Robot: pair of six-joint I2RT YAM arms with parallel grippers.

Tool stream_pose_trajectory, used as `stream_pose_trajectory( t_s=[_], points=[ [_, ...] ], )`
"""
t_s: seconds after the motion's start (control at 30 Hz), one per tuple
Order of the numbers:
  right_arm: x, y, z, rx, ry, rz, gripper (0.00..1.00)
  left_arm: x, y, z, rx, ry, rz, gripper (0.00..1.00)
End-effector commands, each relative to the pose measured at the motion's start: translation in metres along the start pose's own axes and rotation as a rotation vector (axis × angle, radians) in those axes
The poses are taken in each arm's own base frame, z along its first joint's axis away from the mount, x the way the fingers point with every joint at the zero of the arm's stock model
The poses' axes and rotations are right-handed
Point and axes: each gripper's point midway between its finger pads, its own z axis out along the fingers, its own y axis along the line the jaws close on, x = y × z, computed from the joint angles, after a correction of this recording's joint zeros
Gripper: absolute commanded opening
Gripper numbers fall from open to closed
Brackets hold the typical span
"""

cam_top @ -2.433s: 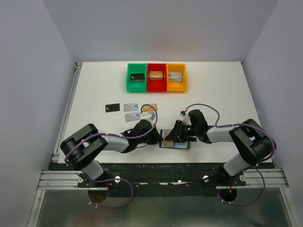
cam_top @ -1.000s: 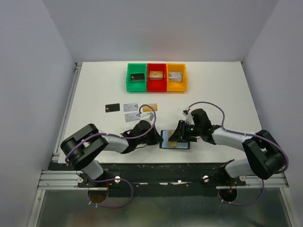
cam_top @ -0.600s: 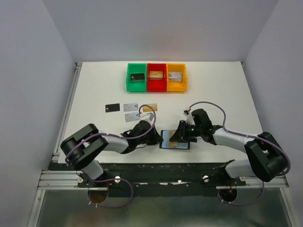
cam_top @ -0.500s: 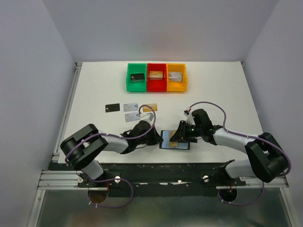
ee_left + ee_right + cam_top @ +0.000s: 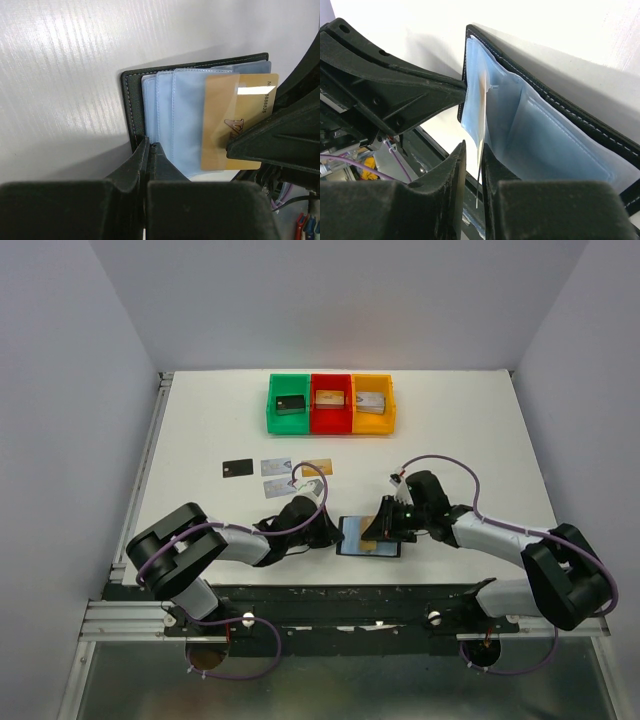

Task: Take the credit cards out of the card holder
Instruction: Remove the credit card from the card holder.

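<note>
Bright, even light; soft shadows; blurry wrist foregrounds.

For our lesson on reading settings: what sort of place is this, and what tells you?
Probably a robotics lab test cell: a white table boxed in by plain walls, a left arm and right arm bolted to a metal rail at its near edge, and a row of coloured bins.

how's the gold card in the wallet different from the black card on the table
The gold card is tan, half tucked in the wallet, between the right fingers; the black card is dark, lying loose on the table. Both are thin rectangles.
</note>
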Motion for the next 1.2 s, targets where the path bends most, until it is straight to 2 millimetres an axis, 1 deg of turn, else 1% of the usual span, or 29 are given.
stream_pose_trajectory(
  t_s=[0.0,0.13,0.17,0.37,0.43,0.6,0.73,1.0,1.07,1.17],
  points=[
    [-0.007,-0.001,-0.005,0.019,-0.031,-0.022,0.24,0.054,0.072,-0.021,-0.244,0.175,0.008,0.00],
    [-0.009,-0.001,-0.006,0.017,-0.042,-0.025,0.23,0.053,0.073,-0.022,-0.248,0.172,0.009,0.00],
    [-0.004,-0.004,-0.007,0.032,-0.025,-0.013,0.23,0.053,0.073,-0.022,-0.248,0.172,0.008,0.00],
    [-0.003,-0.007,-0.009,0.041,-0.024,-0.009,0.20,0.053,0.073,-0.022,-0.249,0.170,0.010,0.00],
    [-0.004,-0.008,-0.009,0.046,-0.026,-0.009,0.17,0.053,0.074,-0.022,-0.251,0.170,0.011,0.00],
    [-0.003,-0.014,-0.012,0.074,-0.027,0.000,0.06,0.053,0.074,-0.023,-0.254,0.171,0.014,0.00],
    [-0.003,-0.019,-0.016,0.105,-0.027,0.005,0.00,0.052,0.074,-0.023,-0.252,0.168,0.017,0.00],
    [-0.002,-0.030,-0.028,0.197,-0.031,0.008,0.00,0.050,0.071,-0.023,-0.242,0.160,0.020,0.00],
    [-0.004,-0.030,-0.035,0.221,-0.045,0.004,0.01,0.049,0.070,-0.023,-0.234,0.155,0.024,0.00],
    [-0.012,-0.025,-0.049,0.258,-0.078,-0.025,0.00,0.041,0.061,-0.023,-0.205,0.133,0.044,0.00]
  ],
)
